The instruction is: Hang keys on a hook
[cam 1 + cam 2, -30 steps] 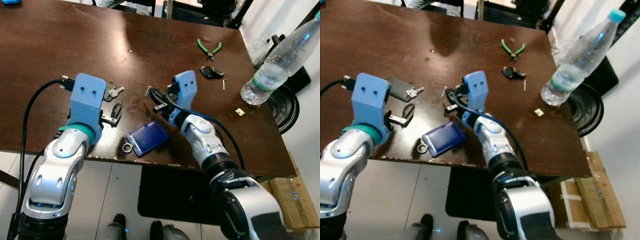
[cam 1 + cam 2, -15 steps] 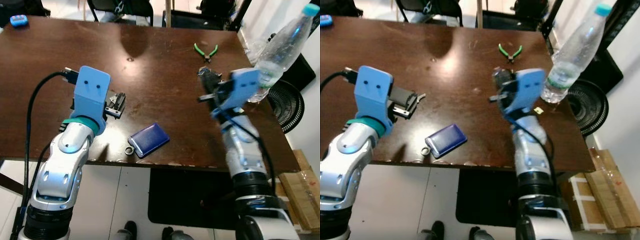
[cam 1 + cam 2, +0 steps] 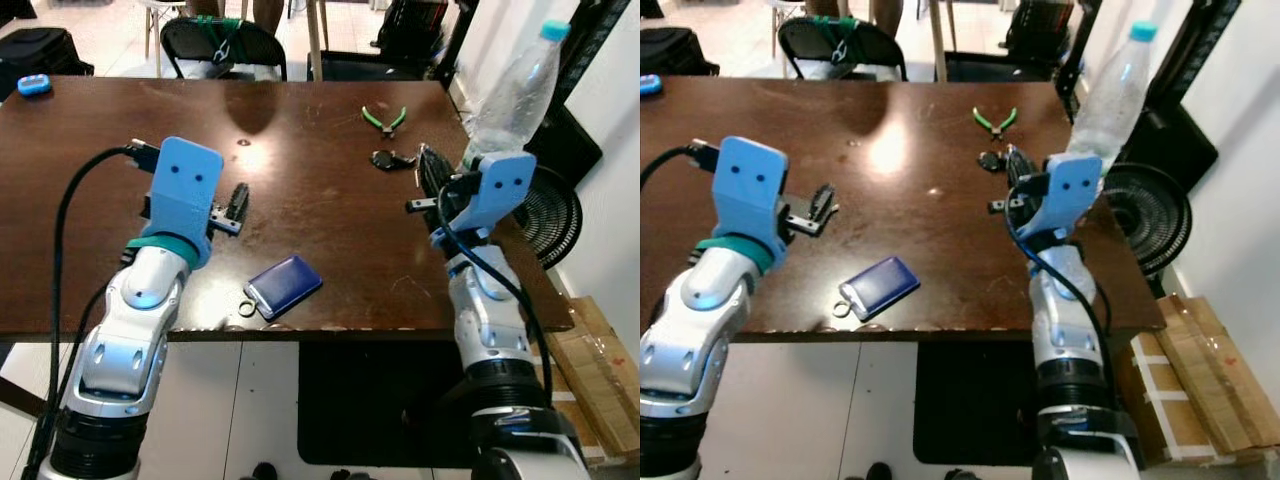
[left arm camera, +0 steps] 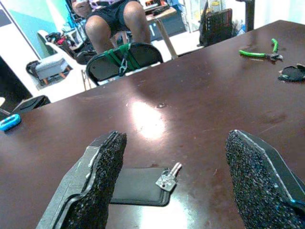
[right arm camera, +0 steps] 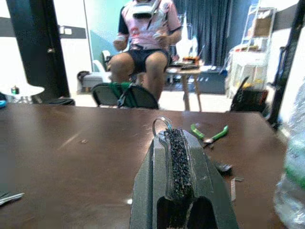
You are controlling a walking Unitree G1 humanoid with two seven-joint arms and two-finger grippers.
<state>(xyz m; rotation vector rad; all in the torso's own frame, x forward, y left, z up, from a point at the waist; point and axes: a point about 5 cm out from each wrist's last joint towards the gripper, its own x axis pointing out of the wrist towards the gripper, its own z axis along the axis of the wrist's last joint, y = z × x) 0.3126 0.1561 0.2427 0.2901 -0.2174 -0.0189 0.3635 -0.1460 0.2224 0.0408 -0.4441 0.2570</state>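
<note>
right gripper (image 5: pixel 174 157) pinched tight on key ring (image 5: pixel 162 122), raised above table (image 3: pixel 330 215) right side. left gripper (image 4: pixel 183 183) spread wide over black key fob (image 4: pixel 138 186), left.

The surface (image 3: pixel 300 120) spreads ahead. The left pincer (image 4: pixel 178 191) hovers over its left half, above a flat pouch (image 4: pixel 138 186) with a key (image 4: pixel 167 177) at its end. Nearer the front edge, toward the middle, lies a card holder (image 3: pixel 284 285). The right pincer (image 3: pixel 432 180) is over the right side, pliers (image 3: pixel 384 117) lying beyond it. A bottle (image 3: pixel 510 95) stands at the right edge. A chair (image 3: pixel 222 45) stands behind the surface.
</note>
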